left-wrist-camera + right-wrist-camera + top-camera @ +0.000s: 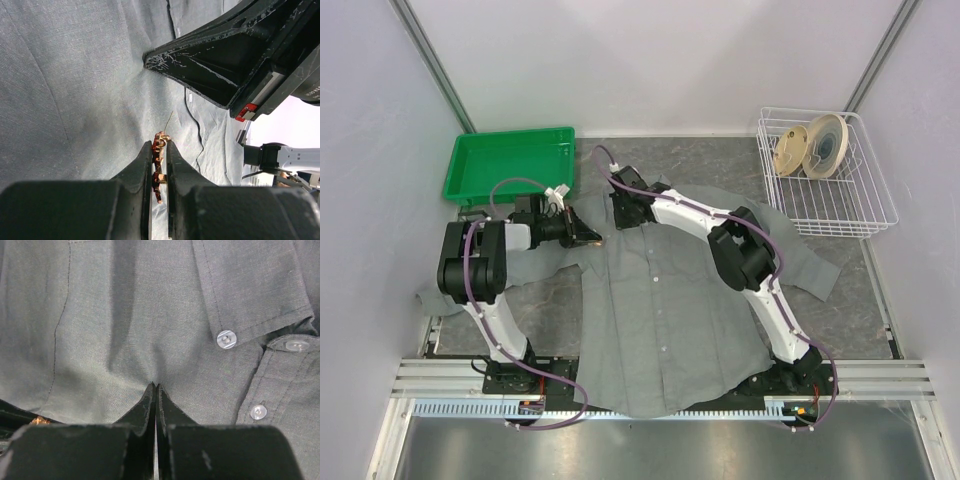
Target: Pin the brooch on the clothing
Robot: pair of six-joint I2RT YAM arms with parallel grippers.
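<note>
The grey shirt [660,300] lies flat on the table, collar towards the back. My left gripper [588,237] is shut on the small orange-red brooch [159,150], held edge-on between the fingers, its thin pin pointing at the cloth [75,75] just ahead. My right gripper [620,215] is shut, its tips [156,386] pinching a small pucker of the shirt [125,315] near the collar and placket buttons [226,339]. It shows in the left wrist view [200,65], close to the brooch. A bit of the brooch [39,420] shows at the right wrist view's lower left.
A green tray [510,165] stands at the back left. A white wire basket [850,215] at the back right holds two round discs [810,145]. The shirt's sleeves spread left and right over the grey table.
</note>
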